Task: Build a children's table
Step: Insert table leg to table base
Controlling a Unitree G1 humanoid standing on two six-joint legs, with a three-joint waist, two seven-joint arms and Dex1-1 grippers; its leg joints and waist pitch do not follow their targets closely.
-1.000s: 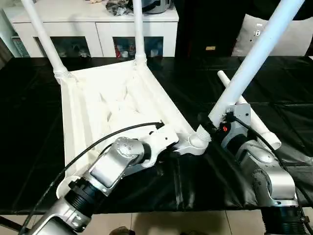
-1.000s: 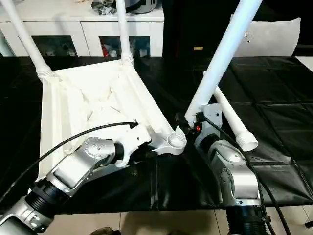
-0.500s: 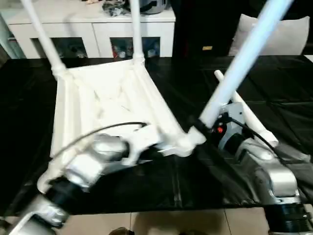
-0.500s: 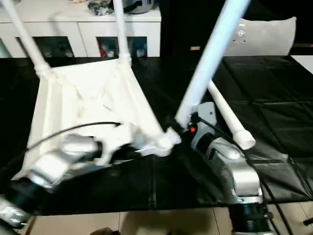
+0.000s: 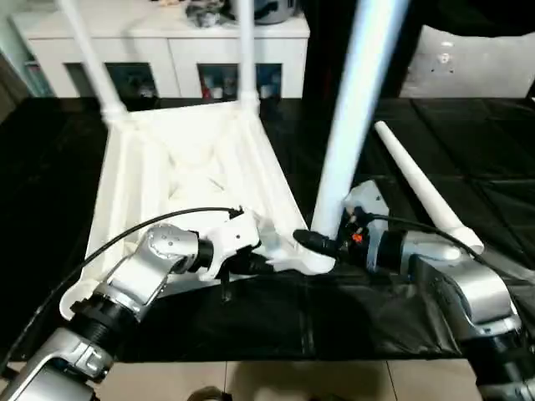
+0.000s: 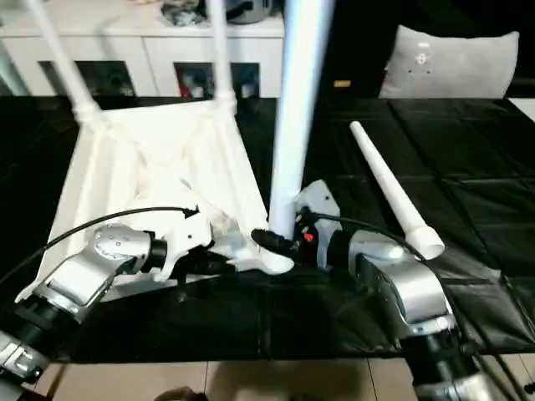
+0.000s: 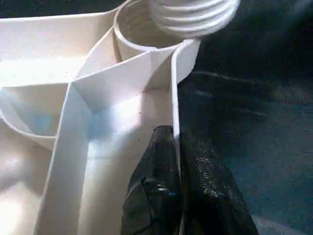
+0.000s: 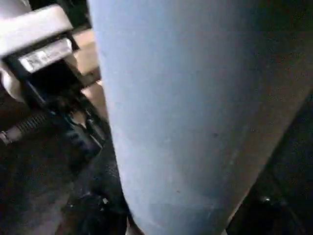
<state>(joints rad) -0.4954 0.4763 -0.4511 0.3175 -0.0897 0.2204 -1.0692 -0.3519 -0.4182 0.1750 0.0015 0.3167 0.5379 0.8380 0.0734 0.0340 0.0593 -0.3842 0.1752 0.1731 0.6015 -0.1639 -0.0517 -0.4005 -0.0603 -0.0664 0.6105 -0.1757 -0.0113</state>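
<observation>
Step in hand, by the look of it: seating the third leg [image 5: 355, 109] in the near corner socket [image 5: 313, 261] of the upturned tabletop [image 5: 180, 180].

Tabletop at 11 o'clock on the black mat [image 5: 468, 167], ribs up; two legs already standing in the far sockets at 11 [image 5: 88, 54] and 12 [image 5: 245, 50]. Fourth leg [image 5: 422, 188] lying loose at 2 o'clock, well apart from the top.

Right gripper [image 5: 322, 244] clasped round the third leg low down, leg near upright, threaded end seen just above the socket mouth [image 7: 142, 29] in the left wrist view, not yet down in it. Left gripper [image 7: 174, 161] pinched tight on the tabletop's rim wall beside that socket, steadying it.

Next, probably: square the leg over the socket, press and turn it home while keeping the rim pinned; then fetch the loose leg.
</observation>
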